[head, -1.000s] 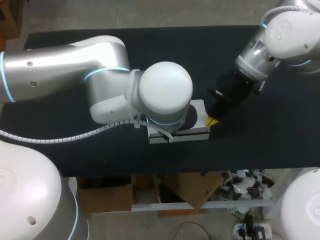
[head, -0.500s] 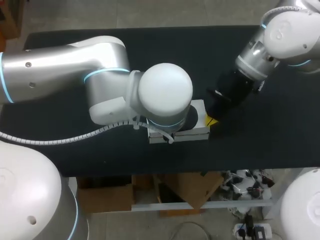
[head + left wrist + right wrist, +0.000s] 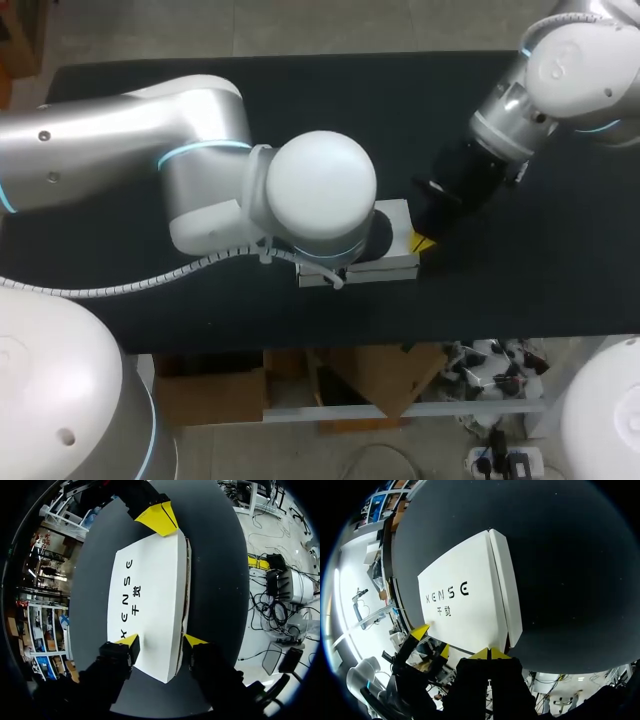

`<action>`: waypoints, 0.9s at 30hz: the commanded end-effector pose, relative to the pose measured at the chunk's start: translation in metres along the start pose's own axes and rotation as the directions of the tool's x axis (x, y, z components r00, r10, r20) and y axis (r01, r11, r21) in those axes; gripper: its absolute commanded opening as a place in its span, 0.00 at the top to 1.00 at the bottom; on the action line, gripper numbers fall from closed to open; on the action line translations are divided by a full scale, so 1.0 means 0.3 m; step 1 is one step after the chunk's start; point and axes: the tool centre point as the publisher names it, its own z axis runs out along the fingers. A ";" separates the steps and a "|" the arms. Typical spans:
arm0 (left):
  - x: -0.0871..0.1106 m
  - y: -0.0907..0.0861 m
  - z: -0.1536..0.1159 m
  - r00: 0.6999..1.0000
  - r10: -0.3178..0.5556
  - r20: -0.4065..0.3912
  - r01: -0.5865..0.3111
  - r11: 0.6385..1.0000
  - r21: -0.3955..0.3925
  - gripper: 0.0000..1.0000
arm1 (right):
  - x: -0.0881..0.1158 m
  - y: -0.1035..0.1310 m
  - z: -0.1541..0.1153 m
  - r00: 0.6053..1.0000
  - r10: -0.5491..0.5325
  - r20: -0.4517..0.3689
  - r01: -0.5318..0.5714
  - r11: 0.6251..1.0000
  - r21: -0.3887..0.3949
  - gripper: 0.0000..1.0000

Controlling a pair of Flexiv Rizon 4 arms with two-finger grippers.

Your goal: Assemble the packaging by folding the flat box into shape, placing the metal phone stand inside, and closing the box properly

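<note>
The white box [image 3: 150, 595] lies flat and closed on the black table, its printed top face up. The fingertips [image 3: 129, 642] of my left gripper [image 3: 161, 641] straddle the box's near end, spread slightly wider than the box, so it is open. My right gripper [image 3: 490, 653] is shut, its yellow tips together against the opposite end of the box [image 3: 465, 605]. From above, my left wrist hides most of the box [image 3: 400, 235] and my left gripper. The right gripper [image 3: 422, 242] touches the box's right end. No phone stand is in sight.
The black tabletop [image 3: 520, 290] stretches bare to the right of the box and behind it. The table's front edge [image 3: 400, 340] runs a short way in front of the box. My left arm [image 3: 200, 170] covers the table's left middle.
My left gripper's fingers have spread wider around the box end, and the left arm has shifted slightly to the left. The right arm and the box have stayed put.
</note>
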 end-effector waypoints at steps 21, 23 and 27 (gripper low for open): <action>-0.061 0.060 -0.130 0.978 -0.190 -0.090 0.204 0.959 0.197 1.00 | -0.002 0.010 0.019 1.000 0.006 0.001 -0.006 1.000 0.006 1.00; -0.065 0.059 -0.124 0.974 -0.196 -0.113 0.216 0.954 0.207 1.00 | -0.003 0.011 0.020 1.000 0.006 0.001 -0.006 1.000 0.006 1.00; -0.069 0.059 -0.106 0.965 -0.219 -0.144 0.245 0.949 0.198 1.00 | -0.005 0.011 0.020 1.000 0.006 0.000 -0.006 1.000 0.007 1.00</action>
